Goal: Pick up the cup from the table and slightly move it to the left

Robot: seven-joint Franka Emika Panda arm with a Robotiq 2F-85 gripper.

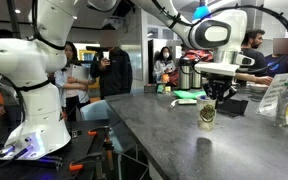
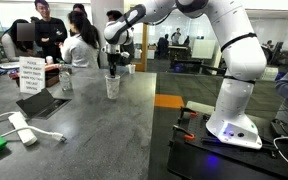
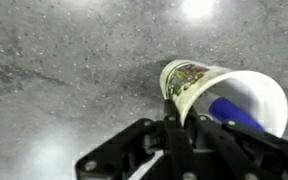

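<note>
Filling the wrist view, the table has a dark grey, speckled, stone-like top, mostly matt, with soft glare near the upper edge; right of centre, the cup is printed paper, smooth white inside; at the bottom, the gripper looks matt black; in an exterior view, the arm has glossy white shells.

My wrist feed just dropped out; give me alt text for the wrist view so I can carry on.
The black tool straddles the wall of the cup, cream with a green print, with something blue inside its white interior; whether it grips is unclear. Behind lies the grey speckled table.
</note>
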